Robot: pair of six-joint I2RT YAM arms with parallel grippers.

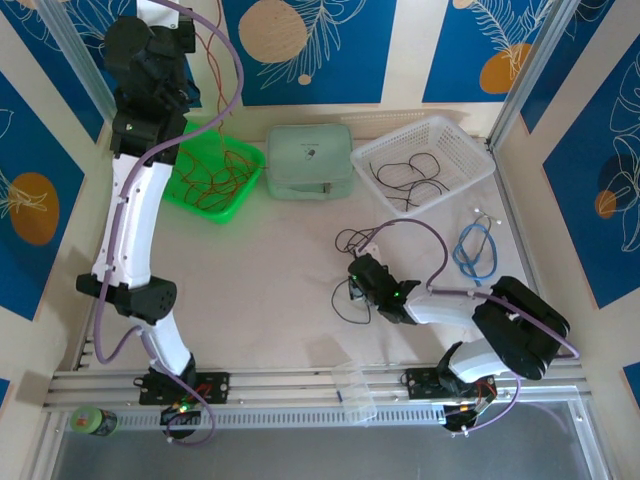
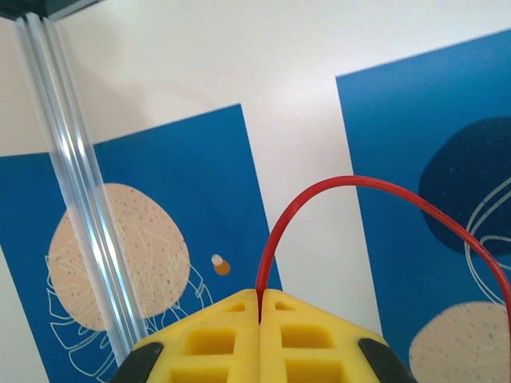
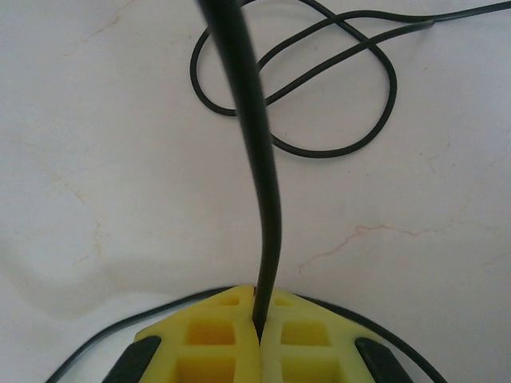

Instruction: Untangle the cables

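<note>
While left jaws clamp red cable point(image 2: 359, 179) at tips, right jaws clamp black cable point(image 3: 263, 183), low over table point(image 3: 120, 159).

**Legible text: none**

You will find no word, number or brand that can be read in any view. The pale green case point(image 1: 311, 158) carries a small dark mark, too small to make out. The green bottle point(image 1: 92, 421) is too blurred for any print to be read.

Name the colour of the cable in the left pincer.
It is a red cable, clearest in left wrist view.
</note>
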